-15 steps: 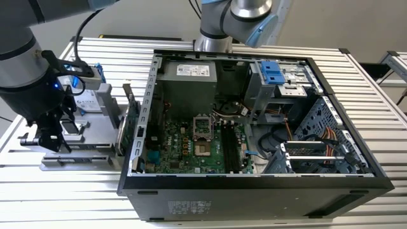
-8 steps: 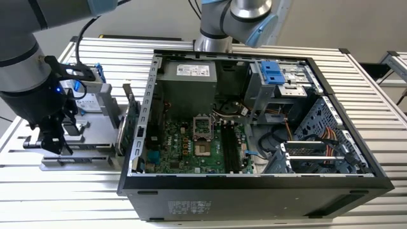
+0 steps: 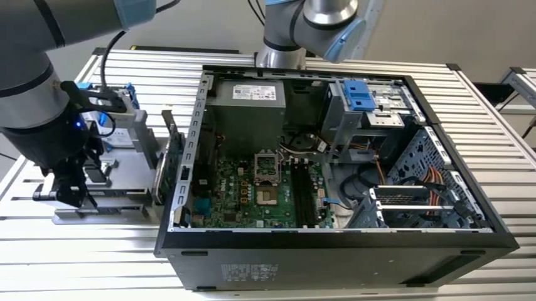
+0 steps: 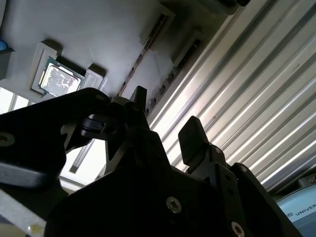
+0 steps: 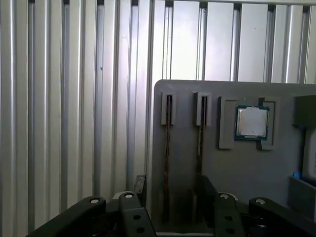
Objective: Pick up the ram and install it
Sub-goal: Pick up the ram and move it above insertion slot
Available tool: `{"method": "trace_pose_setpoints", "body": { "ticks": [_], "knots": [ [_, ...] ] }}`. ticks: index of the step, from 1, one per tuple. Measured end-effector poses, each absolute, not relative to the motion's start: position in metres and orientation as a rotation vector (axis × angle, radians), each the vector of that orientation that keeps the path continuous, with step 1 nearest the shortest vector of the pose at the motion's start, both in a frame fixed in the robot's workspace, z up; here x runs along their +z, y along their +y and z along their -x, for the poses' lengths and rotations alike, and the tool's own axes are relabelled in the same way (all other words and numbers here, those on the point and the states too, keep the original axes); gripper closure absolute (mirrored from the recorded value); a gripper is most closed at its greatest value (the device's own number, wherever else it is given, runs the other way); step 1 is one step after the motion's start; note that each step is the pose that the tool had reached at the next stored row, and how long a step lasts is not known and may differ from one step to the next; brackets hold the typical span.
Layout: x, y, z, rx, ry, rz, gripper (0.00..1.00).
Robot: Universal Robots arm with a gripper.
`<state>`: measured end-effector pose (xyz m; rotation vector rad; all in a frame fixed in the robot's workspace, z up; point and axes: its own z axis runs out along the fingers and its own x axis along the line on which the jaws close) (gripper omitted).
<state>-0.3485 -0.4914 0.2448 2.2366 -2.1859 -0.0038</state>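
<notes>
On the counter (image 3: 84, 263), the tray (image 3: 125, 210) lies beside the computer case (image 3: 335, 263), at the exterior view's left. The ram (image 5: 168, 148) stands in it.

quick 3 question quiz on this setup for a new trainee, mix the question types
1. True or false: the gripper is shut on a ram stick.
2. What lies in a recess of the grey holder, beside the ram slots? A) processor chip B) fan C) screwdriver
3. In the exterior view, on which side of the open computer case is the gripper?
Key: 1 false, jaws open and empty; 2 A; 3 the exterior view's left.
</notes>
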Motion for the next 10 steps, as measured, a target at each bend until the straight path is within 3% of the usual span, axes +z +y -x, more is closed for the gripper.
{"method": "trace_pose_setpoints", "body": {
  "ticks": [10],
  "knots": [
    [0.2341, -0.5020, 0.3485, -0.004, -2.182, -2.240, 0.00]
  ]
}}
